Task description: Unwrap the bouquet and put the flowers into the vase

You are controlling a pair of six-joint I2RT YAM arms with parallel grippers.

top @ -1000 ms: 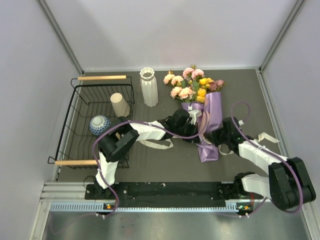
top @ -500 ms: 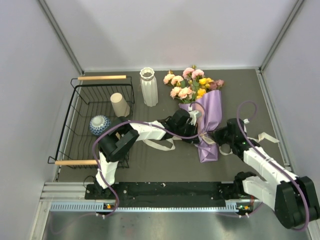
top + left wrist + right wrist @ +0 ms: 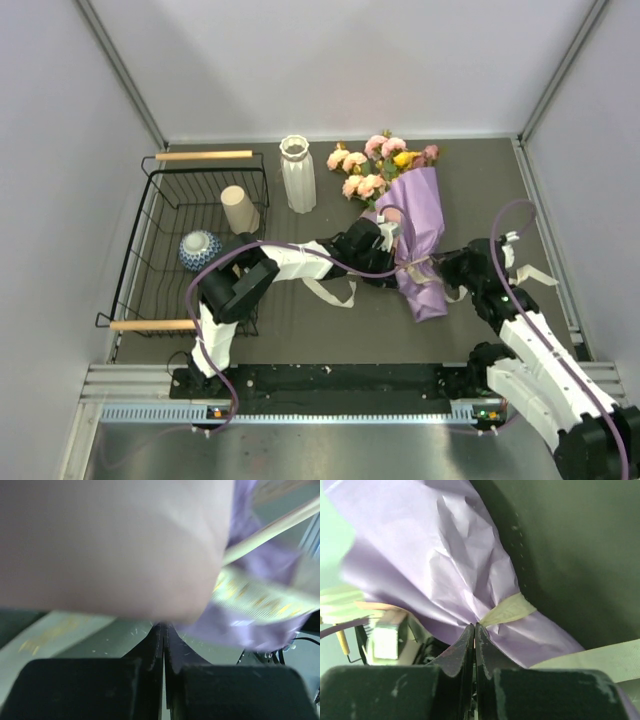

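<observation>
One bouquet [image 3: 418, 232], one vase [image 3: 298, 176], one bowl [image 3: 199, 247]

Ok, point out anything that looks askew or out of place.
The bouquet lies flat and slanted on the table, still wrapped, its paper crumpled at the tie. Loose ribbon ends trail across the table on both sides. The vase stands upright; nothing looks spilled.
</observation>
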